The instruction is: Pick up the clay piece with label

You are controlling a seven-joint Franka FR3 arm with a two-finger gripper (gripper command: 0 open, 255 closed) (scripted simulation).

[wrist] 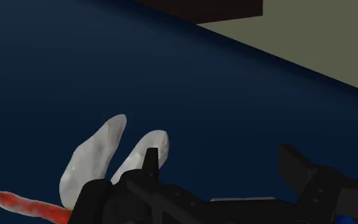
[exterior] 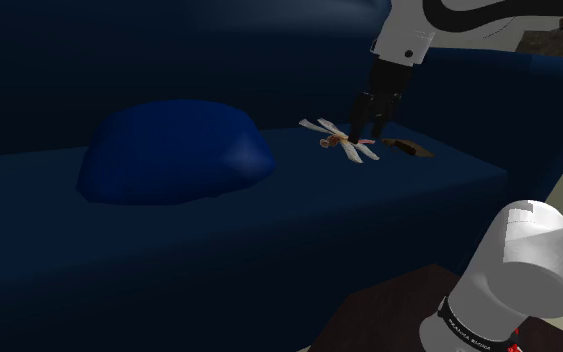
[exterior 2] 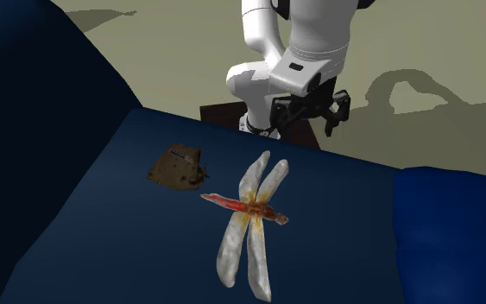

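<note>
The clay piece point(exterior: 406, 147) is a flat brown slab point(exterior 2: 178, 167) with a small mark on top, lying on the dark blue sofa seat point(exterior 2: 103, 233). Beside it lies a dragonfly point(exterior 2: 249, 212) with a red body and pale wings point(wrist: 101, 159). My black gripper point(exterior: 364, 130) hangs open and empty just above the seat, over the dragonfly's wing tips point(exterior: 341, 140). The clay piece lies a short way off to the shoulder view's right of the fingers. In the second exterior view the gripper point(exterior 2: 308, 117) hovers near the seat's far edge, beyond both things.
A rounded blue cushion point(exterior: 174, 150) sits on the seat at the shoulder view's left point(exterior 2: 457, 224). The sofa's backrest point(exterior: 169, 50) rises behind. My dark stand point(exterior: 389, 320) is close to the seat's edge, with beige floor point(wrist: 336, 38) around it.
</note>
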